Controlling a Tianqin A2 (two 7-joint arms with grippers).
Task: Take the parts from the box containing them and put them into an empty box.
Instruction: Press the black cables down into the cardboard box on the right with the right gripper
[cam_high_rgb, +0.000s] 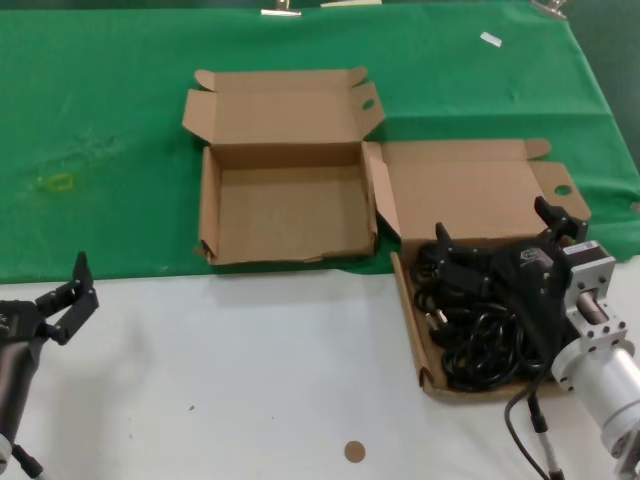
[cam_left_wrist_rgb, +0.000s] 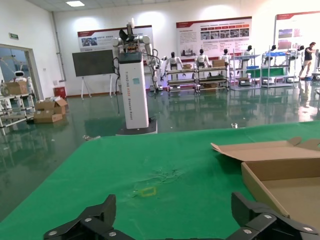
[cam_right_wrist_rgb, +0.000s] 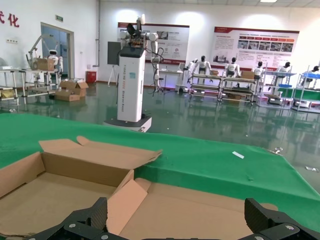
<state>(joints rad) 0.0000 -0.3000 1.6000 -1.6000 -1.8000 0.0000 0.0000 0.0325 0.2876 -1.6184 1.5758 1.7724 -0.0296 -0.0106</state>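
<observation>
- Setting: a hall with a glossy green floor; a white robot pillar (cam_left_wrist_rgb: 134, 85), wall posters (cam_right_wrist_rgb: 255, 46) and shelving (cam_left_wrist_rgb: 210, 75) stand in the distance.
- Work surface: a white table (cam_high_rgb: 250, 370) nearest the robot, with a green cloth (cam_high_rgb: 100, 130) covering its far part.
- Empty box (cam_high_rgb: 290, 215): lies left of centre on the cloth, lid folded back on the far side, its near edge at the cloth's border.
- Full box (cam_high_rgb: 480, 190): just right of the empty box, their adjoining flaps touching; its lid also lies open on the far side.
- Cables (cam_high_rgb: 470, 320): a tangle of black loops and plugs heaped in the near half of the full box.
- Right gripper (cam_high_rgb: 497, 235): positioned over the cables, fingers spread wide, holding nothing; the arm covers the box's right near corner.
- Left gripper (cam_high_rgb: 68, 298): low at the left edge over the white table, well apart from both boxes, fingers apart and empty.
- Other items: a brown disc (cam_high_rgb: 354, 451) on the near table; a white scrap (cam_high_rgb: 490, 39) on the far cloth.
</observation>
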